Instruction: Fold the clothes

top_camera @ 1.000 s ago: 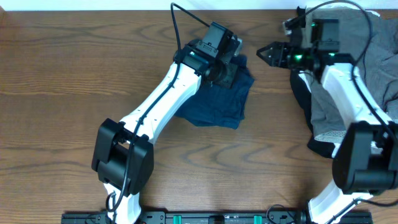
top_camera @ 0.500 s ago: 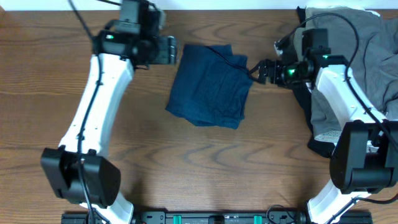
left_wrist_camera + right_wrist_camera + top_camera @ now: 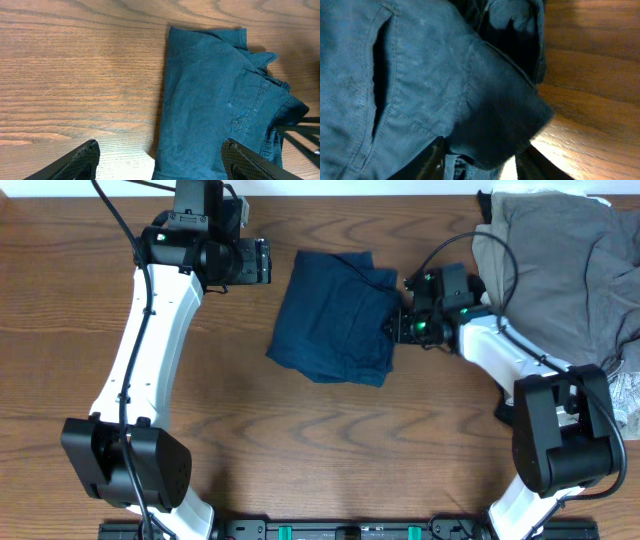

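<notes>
Right hand [image 3: 400, 326] sits at the shorts' [image 3: 335, 320] right edge. Its fingers [image 3: 436, 159] are apart and straddle a hem fold, with bare wood showing beside it, so I'd say it's not pinched yet. Shorts lie part-folded, top-centre of the surface [image 3: 80, 400], long axis far-to-near. Cloth is to this hand's left, so right is the nearer arm. Left hand [image 3: 258, 262] is spread wide and empty, off the far-left corner, clear of the cloth. Grey pile [image 3: 560, 260] sits far right.
</notes>
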Available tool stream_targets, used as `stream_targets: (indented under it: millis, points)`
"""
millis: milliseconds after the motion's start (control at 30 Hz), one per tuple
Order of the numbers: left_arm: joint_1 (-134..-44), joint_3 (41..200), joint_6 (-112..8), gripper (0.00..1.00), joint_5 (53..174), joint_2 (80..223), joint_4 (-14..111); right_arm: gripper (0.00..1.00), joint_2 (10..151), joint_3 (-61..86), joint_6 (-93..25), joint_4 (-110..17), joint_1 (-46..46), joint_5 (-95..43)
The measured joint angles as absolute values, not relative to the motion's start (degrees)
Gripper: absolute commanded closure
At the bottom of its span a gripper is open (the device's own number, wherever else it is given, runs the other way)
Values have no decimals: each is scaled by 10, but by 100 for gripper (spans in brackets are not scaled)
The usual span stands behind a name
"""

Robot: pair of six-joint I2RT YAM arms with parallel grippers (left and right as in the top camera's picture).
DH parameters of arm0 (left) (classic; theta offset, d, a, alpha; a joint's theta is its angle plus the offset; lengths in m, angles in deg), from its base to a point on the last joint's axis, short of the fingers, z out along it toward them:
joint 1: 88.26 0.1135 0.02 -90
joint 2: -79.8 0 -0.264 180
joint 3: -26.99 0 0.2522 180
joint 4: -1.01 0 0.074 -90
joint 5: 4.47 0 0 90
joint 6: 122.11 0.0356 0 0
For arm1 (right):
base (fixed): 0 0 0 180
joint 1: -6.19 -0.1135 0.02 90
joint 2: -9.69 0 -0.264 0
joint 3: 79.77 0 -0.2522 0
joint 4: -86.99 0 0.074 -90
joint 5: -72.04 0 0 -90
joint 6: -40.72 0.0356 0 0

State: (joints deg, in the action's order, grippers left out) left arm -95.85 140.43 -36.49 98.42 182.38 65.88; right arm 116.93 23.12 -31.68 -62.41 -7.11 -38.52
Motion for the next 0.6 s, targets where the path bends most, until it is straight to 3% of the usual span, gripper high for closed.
stream_targets:
  millis: [133, 533, 600]
  points:
    - [-959, 1404, -362, 21, 984, 1824, 660, 98, 1170, 277, -301, -710, -85, -352]
    - [-959, 1404, -361, 21, 984, 1824, 662, 97, 1184, 313, -296, -953, -96, -305]
    - [-959, 1404, -359, 21, 984, 1824, 666, 75, 1184, 313, -293, -958, -98, -305]
